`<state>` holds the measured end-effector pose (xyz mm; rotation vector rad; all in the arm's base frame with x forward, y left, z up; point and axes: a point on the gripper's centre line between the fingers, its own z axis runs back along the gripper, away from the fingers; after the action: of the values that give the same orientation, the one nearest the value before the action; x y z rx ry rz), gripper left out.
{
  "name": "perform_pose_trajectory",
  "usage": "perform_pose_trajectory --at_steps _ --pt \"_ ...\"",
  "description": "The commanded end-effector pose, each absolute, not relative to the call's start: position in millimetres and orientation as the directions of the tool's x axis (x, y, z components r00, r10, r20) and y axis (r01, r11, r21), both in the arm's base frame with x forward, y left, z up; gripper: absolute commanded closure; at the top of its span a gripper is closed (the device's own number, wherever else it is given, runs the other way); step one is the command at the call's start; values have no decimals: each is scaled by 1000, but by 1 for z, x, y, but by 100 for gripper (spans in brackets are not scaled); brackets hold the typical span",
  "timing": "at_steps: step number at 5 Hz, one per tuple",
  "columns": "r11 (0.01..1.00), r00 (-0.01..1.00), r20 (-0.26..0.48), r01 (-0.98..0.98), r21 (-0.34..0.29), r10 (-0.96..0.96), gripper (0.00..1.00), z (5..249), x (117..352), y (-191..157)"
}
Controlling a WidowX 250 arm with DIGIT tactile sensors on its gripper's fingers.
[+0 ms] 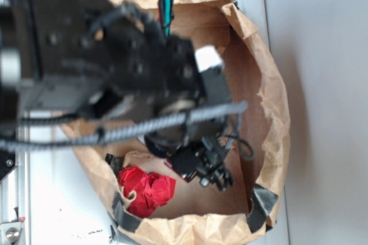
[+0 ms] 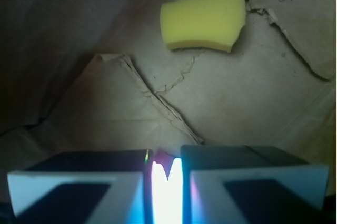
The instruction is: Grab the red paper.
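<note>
White tabletop [image 1: 322, 84] fills right side of exterior view, smooth, evenly lit, soft shadow along bag's outer edge. Pale metal rail [image 1: 11, 222] with screw runs down lower left. Brown paper bag [image 1: 276, 101] lies open on table, rim rolled, grey tape at lower corners. Wrist view: bag's creased floor [image 2: 237, 98], dim at left, brighter at right.

A wide-open, crumpled brown paper bag [image 1: 270, 101] sits on a pale surface [image 1: 328, 84]. A yellow sponge wedge [image 2: 204, 18] lies on its creased floor.
</note>
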<state>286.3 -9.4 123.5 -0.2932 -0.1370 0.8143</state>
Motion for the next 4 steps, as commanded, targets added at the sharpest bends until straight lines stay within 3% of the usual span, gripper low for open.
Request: perform_pose_trajectory --at_steps 1,4 --pt "703 740 -12 -644 -303 673 0 124 286 -15" --pt "834 884 -97 -464 -300 457 0 97 258 -49"
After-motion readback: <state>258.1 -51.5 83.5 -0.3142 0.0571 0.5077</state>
